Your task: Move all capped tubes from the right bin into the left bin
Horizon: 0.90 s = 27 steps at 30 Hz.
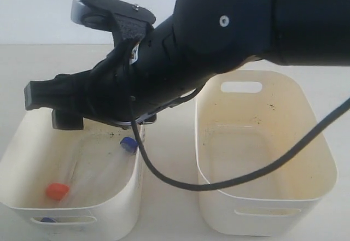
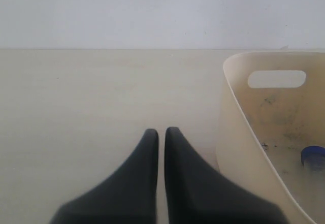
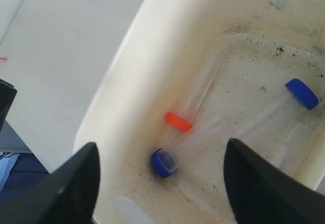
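- The right end effector [image 3: 161, 144] hung spread and empty over the left bin [image 3: 127, 82], where three capped tubes [image 3: 195, 97] lay. The right bin [image 1: 306, 142] looked empty.
- On pulling out, the arm might clip the rim, or its cable [image 1: 164, 178] might drag a bin.
- The left end effector [image 2: 161, 132] was pressed together.

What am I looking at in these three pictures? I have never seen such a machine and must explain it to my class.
This is a robot with two arms, each ending in two fingers. One picture is taken from off the arms, the other two from a camera on each wrist. Two cream tubs stand on a table. The right arm reaches across; the right fingers hang over the left bin, spread apart and empty. Three capped tubes lie in that bin: one orange cap, two blue caps. No tubes show in the right bin. The left fingers are pressed together, holding nothing, beside the left bin.
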Tool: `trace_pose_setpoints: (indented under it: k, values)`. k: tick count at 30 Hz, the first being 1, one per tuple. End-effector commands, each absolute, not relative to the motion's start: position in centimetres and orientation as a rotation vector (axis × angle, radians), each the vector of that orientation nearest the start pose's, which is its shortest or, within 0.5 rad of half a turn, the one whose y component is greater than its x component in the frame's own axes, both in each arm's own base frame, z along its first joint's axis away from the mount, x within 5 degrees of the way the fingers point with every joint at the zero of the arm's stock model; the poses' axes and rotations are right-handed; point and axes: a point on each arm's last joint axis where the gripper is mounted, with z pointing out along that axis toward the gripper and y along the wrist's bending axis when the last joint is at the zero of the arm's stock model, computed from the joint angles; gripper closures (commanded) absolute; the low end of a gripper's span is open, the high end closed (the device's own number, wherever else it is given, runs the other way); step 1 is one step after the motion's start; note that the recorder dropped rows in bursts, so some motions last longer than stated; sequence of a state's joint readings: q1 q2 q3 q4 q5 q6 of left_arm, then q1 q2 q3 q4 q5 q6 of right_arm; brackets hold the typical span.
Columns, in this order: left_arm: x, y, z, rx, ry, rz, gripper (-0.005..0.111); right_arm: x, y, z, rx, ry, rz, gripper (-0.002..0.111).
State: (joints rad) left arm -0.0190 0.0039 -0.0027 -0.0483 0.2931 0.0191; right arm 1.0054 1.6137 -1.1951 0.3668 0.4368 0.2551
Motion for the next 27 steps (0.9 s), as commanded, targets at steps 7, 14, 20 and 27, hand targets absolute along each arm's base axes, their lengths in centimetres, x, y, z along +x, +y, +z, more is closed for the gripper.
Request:
trace_pose_setpoints:
  k: [7,14,20,27]
  values:
    - [5.45,-0.27,18.65,-0.003,1.779,-0.057,0.103,17.66,29.83,30.8,-0.718,2.314,0.86,0.108]
    - [5.45,-0.27,18.65,-0.003,1.779,-0.057,0.103,17.66,29.81,30.9,-0.716,2.308,0.863,0.108]
    - [5.45,-0.27,18.65,-0.003,1.779,-0.057,0.103,17.75,29.88,31.02,-0.707,2.292,0.871,0.108]
    - [5.45,-0.27,18.65,-0.003,1.779,-0.057,0.103,17.85,29.79,30.97,-0.771,2.258,0.821,0.108]
